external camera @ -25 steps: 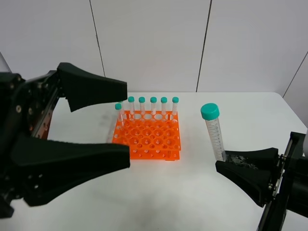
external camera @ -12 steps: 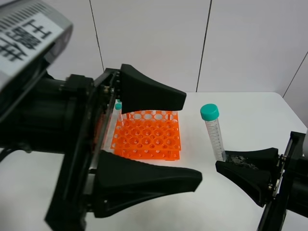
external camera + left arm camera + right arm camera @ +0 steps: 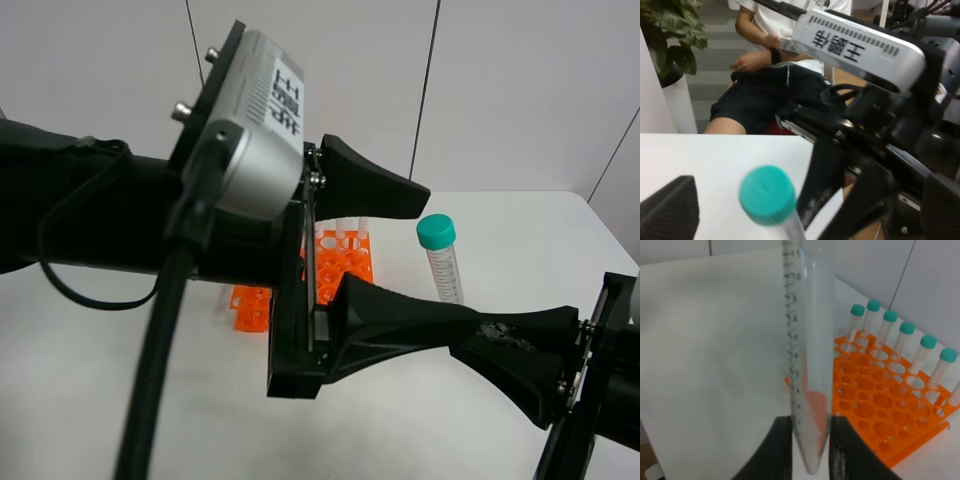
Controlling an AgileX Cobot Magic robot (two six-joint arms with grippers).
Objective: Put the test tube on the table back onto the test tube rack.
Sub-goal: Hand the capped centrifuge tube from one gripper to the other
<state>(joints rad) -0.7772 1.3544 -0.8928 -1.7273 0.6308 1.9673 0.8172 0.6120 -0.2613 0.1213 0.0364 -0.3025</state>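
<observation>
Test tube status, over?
Right pincer shut on test tube, low end, upright. Left pincer open, flanking cap. Left arm hides most of rack overhead.

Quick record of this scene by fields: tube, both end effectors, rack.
Test tube: upright, teal cap on top, outside the rack
Right end effector: shut on the tube's pointed lower end
Left end effector: open, spread either side of the tube's cap, no contact seen
Test tube rack: orange, on the table, row of capped tubes along one edge
</observation>
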